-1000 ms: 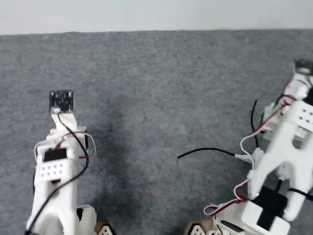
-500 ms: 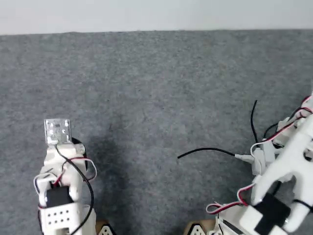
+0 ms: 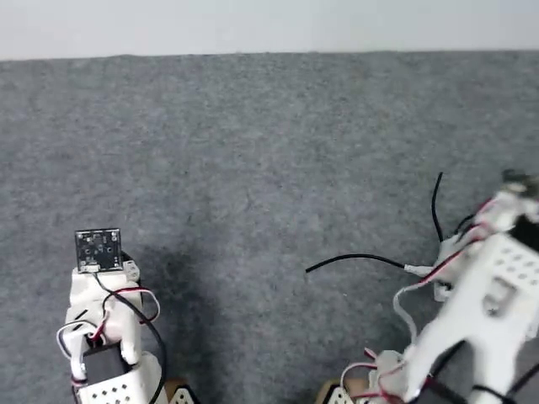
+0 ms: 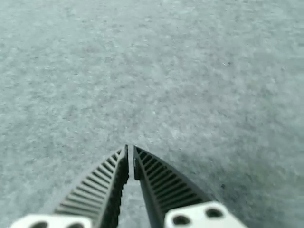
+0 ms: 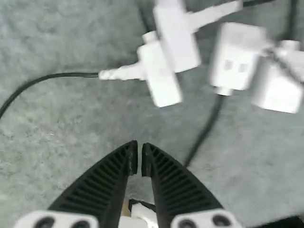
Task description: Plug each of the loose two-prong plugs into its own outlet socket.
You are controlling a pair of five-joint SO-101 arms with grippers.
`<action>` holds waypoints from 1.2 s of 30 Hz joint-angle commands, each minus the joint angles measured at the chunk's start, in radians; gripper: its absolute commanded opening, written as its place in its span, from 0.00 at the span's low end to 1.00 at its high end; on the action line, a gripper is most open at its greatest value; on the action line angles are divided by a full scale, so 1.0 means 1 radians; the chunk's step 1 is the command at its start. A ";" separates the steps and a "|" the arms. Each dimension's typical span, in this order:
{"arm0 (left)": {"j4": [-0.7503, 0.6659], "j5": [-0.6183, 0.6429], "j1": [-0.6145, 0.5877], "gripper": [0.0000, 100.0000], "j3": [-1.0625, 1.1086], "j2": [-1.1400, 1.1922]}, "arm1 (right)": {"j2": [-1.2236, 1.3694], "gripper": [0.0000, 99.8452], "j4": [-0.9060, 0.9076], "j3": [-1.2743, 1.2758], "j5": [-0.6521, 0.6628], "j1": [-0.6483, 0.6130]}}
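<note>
In the right wrist view, a white two-prong plug lies on the grey carpet with its black cable trailing away. Just past it lie a white outlet block and another white piece. My right gripper is shut and empty, a short way back from the plug. The high view has the same plug and cable beside the right arm, which covers the outlet blocks. My left gripper is shut over bare carpet, holding nothing.
A second thin black cable curves up beside the right arm. The left arm sits at the near left edge of the grey carpet. A pale wall borders the far side.
The left arm has drawn back toward the near edge. The right arm has swung and folded lower at the right, over the plugs. The plug and cable have stayed in place.
</note>
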 commanded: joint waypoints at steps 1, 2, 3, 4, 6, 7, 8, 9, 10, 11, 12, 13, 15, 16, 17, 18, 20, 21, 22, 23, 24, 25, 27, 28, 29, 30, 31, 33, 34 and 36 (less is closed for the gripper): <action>-0.021 -0.006 -0.032 0.01 -0.007 -0.020 | -0.139 0.01 -0.122 0.201 -0.021 -0.099; -0.008 -0.008 -0.032 0.01 -0.008 -0.020 | -0.176 0.01 -0.147 0.250 -0.021 -0.127; 0.005 -0.008 -0.032 0.01 -0.008 -0.020 | -0.214 0.01 -0.165 0.295 -0.021 -0.157; 0.021 -0.008 -0.032 0.01 -0.008 -0.020 | -0.251 0.01 -0.182 0.334 -0.021 -0.194; 0.068 -0.008 -0.032 0.01 -0.008 -0.020 | -0.323 0.01 -0.205 0.416 -0.021 -0.278; 0.097 -0.008 -0.032 0.01 -0.008 -0.020 | -0.355 0.01 -0.206 0.456 -0.021 -0.328; 0.129 -0.008 -0.032 0.01 -0.008 -0.020 | -0.389 0.01 -0.209 0.497 -0.028 -0.384; 0.163 -0.008 -0.032 0.01 -0.008 -0.020 | -0.423 0.01 -0.209 0.534 -0.029 -0.440; 0.195 -0.008 -0.029 0.01 -0.008 -0.020 | -0.456 0.01 -0.208 0.568 -0.029 -0.489; 0.222 -0.009 -0.028 0.01 -0.008 -0.020 | -0.492 0.01 -0.214 0.603 -0.031 -0.539; 0.241 -0.009 -0.028 0.01 -0.008 -0.020 | -0.527 0.01 -0.228 0.629 -0.034 -0.573; 0.258 -0.009 -0.028 0.01 -0.008 -0.020 | -0.562 0.01 -0.248 0.663 -0.055 -0.596; 0.284 -0.009 -0.028 0.01 -0.008 -0.020 | -0.633 0.01 -0.285 0.733 -0.118 -0.599; 0.295 -0.009 -0.028 0.01 -0.008 -0.020 | -0.668 0.01 -0.311 0.776 -0.143 -0.599; 0.296 -0.009 -0.029 0.01 -0.008 -0.020 | -0.707 0.01 -0.337 0.822 -0.161 -0.601; 0.296 -0.009 -0.029 0.01 -0.008 -0.020 | -0.745 0.01 -0.364 0.870 -0.178 -0.601; 0.296 -0.009 -0.029 0.01 -0.008 -0.020 | -0.829 0.01 -0.403 0.971 -0.190 -0.601; 0.296 -0.009 -0.029 0.01 -0.008 -0.020 | -0.877 0.01 -0.394 1.002 -0.189 -0.601; 0.296 -0.009 -0.029 0.01 -0.008 -0.020 | -0.923 0.01 -0.361 1.003 -0.186 -0.599; 0.296 -0.009 -0.029 0.01 -0.008 -0.020 | -0.972 0.01 -0.318 1.013 -0.186 -0.599; 0.296 -0.009 -0.029 0.01 -0.008 -0.020 | -1.021 0.01 -0.297 1.023 -0.186 -0.599; 0.296 -0.009 -0.029 0.01 -0.008 -0.020 | -1.073 0.01 -0.291 1.037 -0.186 -0.599; 0.296 -0.009 -0.029 0.01 -0.008 -0.020 | -1.179 0.01 -0.254 1.059 -0.186 -0.601; 0.296 -0.009 -0.029 0.01 -0.008 -0.020 | -1.234 0.01 -0.237 1.073 -0.186 -0.602; 0.296 -0.009 -0.029 0.01 -0.008 -0.020 | -1.293 0.01 -0.222 1.085 -0.186 -0.604; 0.296 -0.009 -0.029 0.01 -0.008 -0.020 | -1.334 0.01 -0.209 1.089 -0.186 -0.604; 0.296 -0.009 -0.029 0.01 -0.008 -0.020 | -1.349 0.01 -0.194 1.089 -0.187 -0.604; 0.296 -0.009 -0.029 0.01 -0.008 -0.020 | -1.320 0.01 -0.200 1.089 -0.186 -0.602; 0.296 -0.009 -0.029 0.01 -0.008 -0.020 | -1.303 0.01 -0.211 1.089 -0.186 -0.602; 0.296 -0.009 -0.029 0.01 -0.008 -0.020 | -1.299 0.01 -0.216 1.086 -0.186 -0.602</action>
